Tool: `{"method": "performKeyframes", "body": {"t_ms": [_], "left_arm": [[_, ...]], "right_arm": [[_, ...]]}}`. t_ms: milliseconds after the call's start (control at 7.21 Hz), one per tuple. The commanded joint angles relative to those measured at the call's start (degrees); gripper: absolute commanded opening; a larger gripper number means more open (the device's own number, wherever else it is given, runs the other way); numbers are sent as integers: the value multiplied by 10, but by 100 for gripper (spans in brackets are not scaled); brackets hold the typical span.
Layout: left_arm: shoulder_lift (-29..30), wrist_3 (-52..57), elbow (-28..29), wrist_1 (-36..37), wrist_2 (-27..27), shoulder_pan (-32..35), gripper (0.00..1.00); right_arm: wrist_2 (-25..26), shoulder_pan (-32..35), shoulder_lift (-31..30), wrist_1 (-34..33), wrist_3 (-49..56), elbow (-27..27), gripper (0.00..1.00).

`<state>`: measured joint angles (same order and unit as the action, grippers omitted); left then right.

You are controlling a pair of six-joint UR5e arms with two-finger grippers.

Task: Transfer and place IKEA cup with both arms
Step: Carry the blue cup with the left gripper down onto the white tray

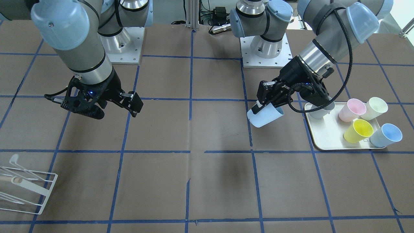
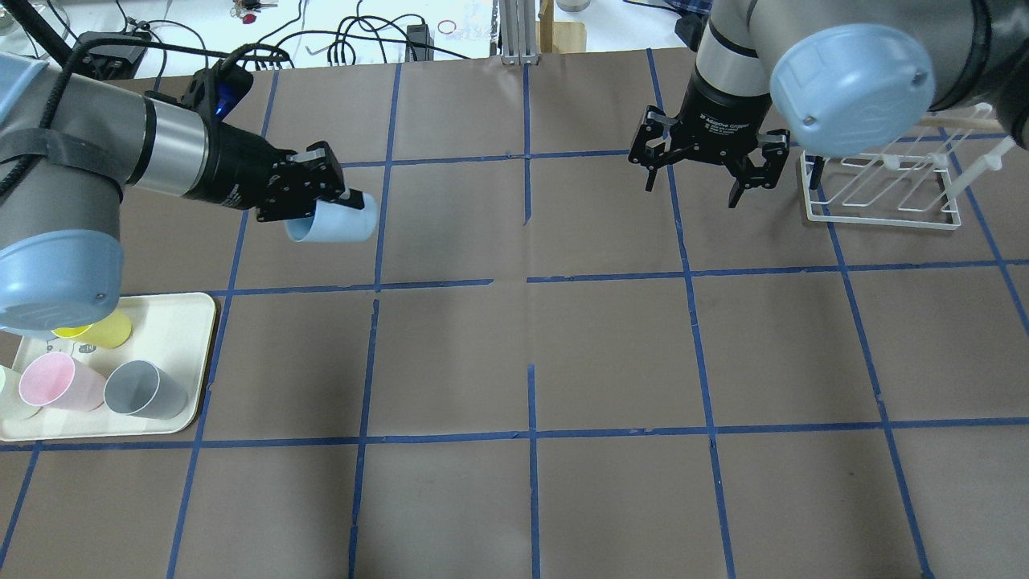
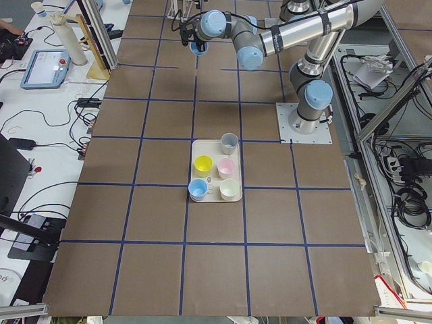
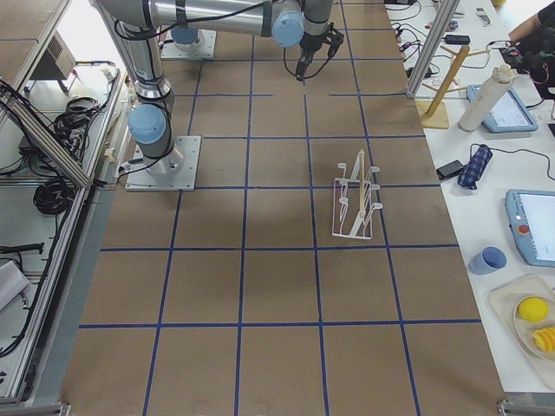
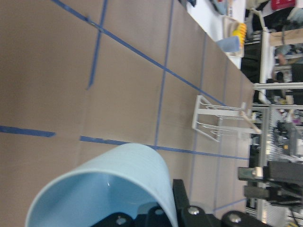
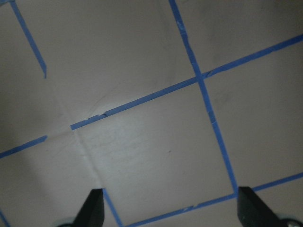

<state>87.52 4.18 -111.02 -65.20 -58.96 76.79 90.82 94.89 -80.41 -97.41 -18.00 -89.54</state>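
My left gripper (image 2: 321,201) is shut on the rim of the pale-blue IKEA cup (image 2: 338,219) and holds it tilted on its side above the table, right of the tray. The cup also shows in the front view (image 1: 265,117) and fills the bottom of the left wrist view (image 5: 109,184). A second pale-blue cup (image 1: 386,135) stands in the tray. My right gripper (image 2: 693,193) is open and empty, hanging above the table near the rack; it also shows in the front view (image 1: 116,108). Its wrist view shows only bare table between the fingertips (image 6: 94,208).
A cream tray (image 2: 193,322) at my left holds a grey cup (image 2: 145,389), a pink cup (image 2: 56,382), a yellow cup (image 1: 358,130) and a pale cup (image 1: 374,108). A white wire rack (image 2: 884,193) stands at my right, just beside the right gripper.
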Motion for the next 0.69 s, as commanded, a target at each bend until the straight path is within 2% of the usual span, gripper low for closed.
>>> {"method": "performKeyframes", "body": {"t_ms": [0,139,416,555], "left_arm": [[-3,176,-2,-58,-161,-59,0],[7,264,-3,-59,-234,-95,0],[27,316,-11,-50,-318,-128,0],[48,331,-9,-35,-333,-130,0]], "right_arm": [[34,4,7,-23,142,2,100],[31,3,2,-11,173,3,100],[4,1,5,67,195,61,100],[2,1,1,93,195,78,100]]}}
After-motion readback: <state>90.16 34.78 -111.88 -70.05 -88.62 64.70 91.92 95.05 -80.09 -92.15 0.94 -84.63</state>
